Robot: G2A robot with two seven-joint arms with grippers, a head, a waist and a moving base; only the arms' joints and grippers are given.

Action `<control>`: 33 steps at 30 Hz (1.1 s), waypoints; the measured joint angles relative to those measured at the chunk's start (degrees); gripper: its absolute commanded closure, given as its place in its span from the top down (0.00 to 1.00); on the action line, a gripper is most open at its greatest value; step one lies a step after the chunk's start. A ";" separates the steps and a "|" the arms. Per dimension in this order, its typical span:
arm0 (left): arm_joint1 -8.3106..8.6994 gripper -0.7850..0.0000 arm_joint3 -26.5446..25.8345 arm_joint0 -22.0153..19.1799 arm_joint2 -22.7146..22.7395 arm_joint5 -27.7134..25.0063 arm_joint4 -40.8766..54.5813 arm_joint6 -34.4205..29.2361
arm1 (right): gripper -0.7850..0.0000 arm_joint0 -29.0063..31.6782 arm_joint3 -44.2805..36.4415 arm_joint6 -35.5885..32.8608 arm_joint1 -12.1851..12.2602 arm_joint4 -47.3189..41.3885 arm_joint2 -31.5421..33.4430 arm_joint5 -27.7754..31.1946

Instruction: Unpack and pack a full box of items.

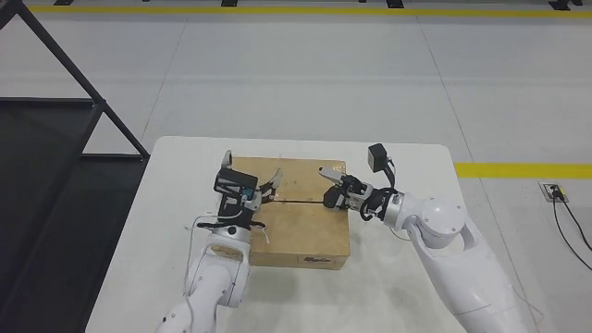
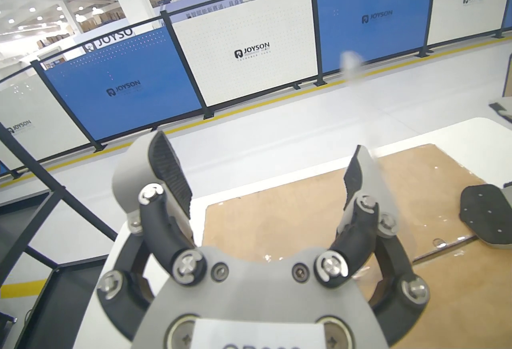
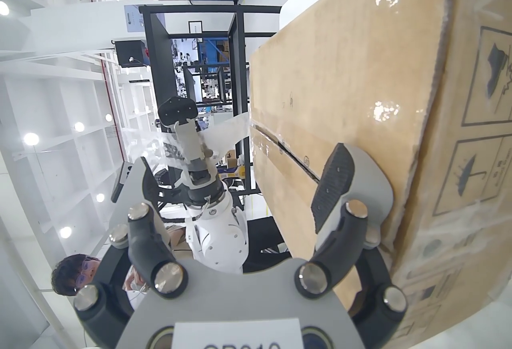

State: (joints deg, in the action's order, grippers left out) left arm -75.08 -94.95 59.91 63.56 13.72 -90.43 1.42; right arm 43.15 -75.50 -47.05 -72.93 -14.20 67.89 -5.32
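Note:
A closed brown cardboard box [image 1: 296, 227] sits on the white table [image 1: 398, 277], with its top seam [image 3: 280, 144] running across between the two arms. My left gripper [image 1: 252, 174] hovers open over the box's left end [image 2: 304, 198]. A strip of clear tape [image 2: 350, 64] clings to one of its fingers [image 2: 362, 174] and stretches back to the seam [image 3: 230, 130]. My right gripper [image 1: 331, 187] is open at the right end of the seam. One of its pads [image 3: 334, 182] lies against the box top [image 3: 340, 66]; the other stands free of the box.
A black metal frame [image 1: 55, 111] stands off the table's left side. Blue and white fence panels [image 2: 248, 50] line the far floor. Bare table surface lies to the right of the box [image 2: 472, 130] and in front of it.

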 measured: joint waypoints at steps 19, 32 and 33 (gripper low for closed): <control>-1.14 1.00 -4.25 2.14 1.78 1.00 0.56 1.84 | 1.00 -0.41 0.76 -0.19 0.23 -0.78 -0.12 0.96; 0.59 1.00 -14.96 12.34 23.78 -2.69 13.32 0.88 | 1.00 -3.70 1.16 -1.69 0.19 0.91 -1.89 -1.79; 0.67 1.00 -14.57 12.47 24.75 -3.29 13.92 0.17 | 1.00 -3.93 1.24 -1.66 0.16 0.94 -2.06 -1.85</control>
State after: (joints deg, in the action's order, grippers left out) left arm -74.42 -109.52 72.37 88.31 10.43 -76.51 1.60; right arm 39.21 -74.26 -48.71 -72.77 -13.26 65.84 -7.18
